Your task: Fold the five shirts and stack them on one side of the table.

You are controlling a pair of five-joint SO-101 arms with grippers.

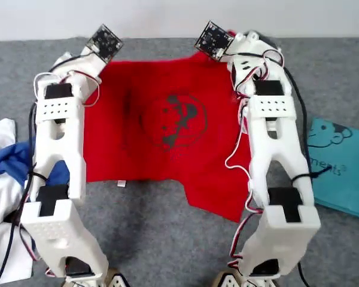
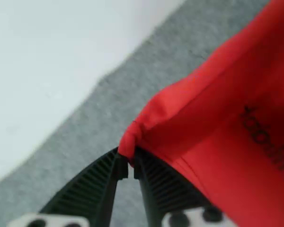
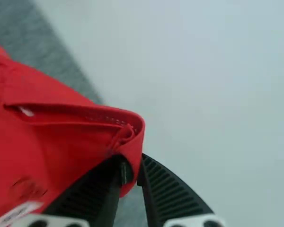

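Your left tool (image 2: 127,165) is gripping the red cotton shirt with the dark round print (image 1: 167,119). Its two black ribbed fingers (image 2: 97,182) are pressing together on a bunched corner of the red cloth. From this corner the shirt is stretching away to one side of the tool, above the grey felt-covered desk (image 1: 161,245). Your right tool (image 3: 131,172) is also clamping the same shirt, on a stitched hem that is folding over its tips.

The two wrist views are giving you the grip itself from close by. The high view is giving you how the whole shirt is lying. It is spreading print-up between the two white arms. Its far corners are sitting at the wrists of the left arm (image 1: 57,149) and the right arm (image 1: 278,143), and its near edge is resting flat on the desk between them.

The high view is also adding the neighbours. A teal cloth with a dark print (image 1: 341,167) is lying just beside the right arm, at the desk's edge. A heap of blue and white clothes (image 1: 6,173) is lying beside the left arm and partly under it.
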